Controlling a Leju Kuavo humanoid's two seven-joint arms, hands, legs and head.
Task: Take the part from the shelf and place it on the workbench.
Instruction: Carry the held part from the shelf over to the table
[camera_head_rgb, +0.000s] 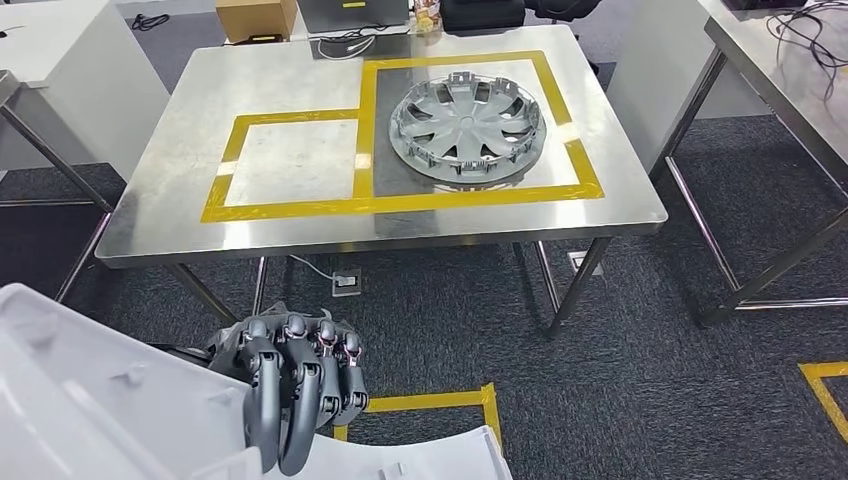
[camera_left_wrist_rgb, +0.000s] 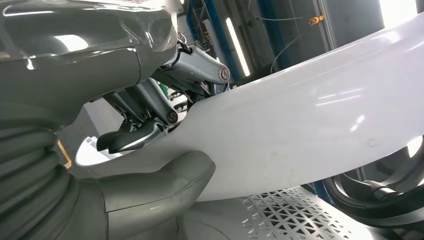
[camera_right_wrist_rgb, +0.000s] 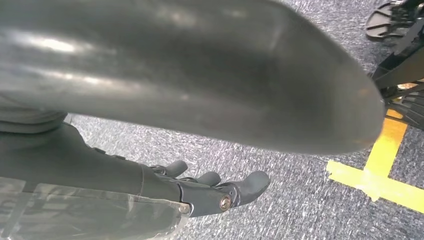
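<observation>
At the lower left of the head view, the left hand (camera_head_rgb: 300, 385) clamps its fingers over a white panel (camera_head_rgb: 90, 400), while the right hand (camera_right_wrist_rgb: 210, 192) hangs loosely spread, holding nothing.

1 hubcap (camera_head_rgb: 466, 127), 1 white part (camera_head_rgb: 80, 420), 1 workbench (camera_head_rgb: 180, 140).

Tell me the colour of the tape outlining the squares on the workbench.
Yellow tape, clearest in the head view.

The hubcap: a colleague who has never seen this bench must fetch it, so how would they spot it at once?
Start at the steel workbench marked with yellow tape. The tape outlines two boxes, and the hubcap lies flat in the larger, right-hand one. It is a round silver-grey wheel cover with spokes; the cardboard box stands beyond the table's far edge.
</observation>
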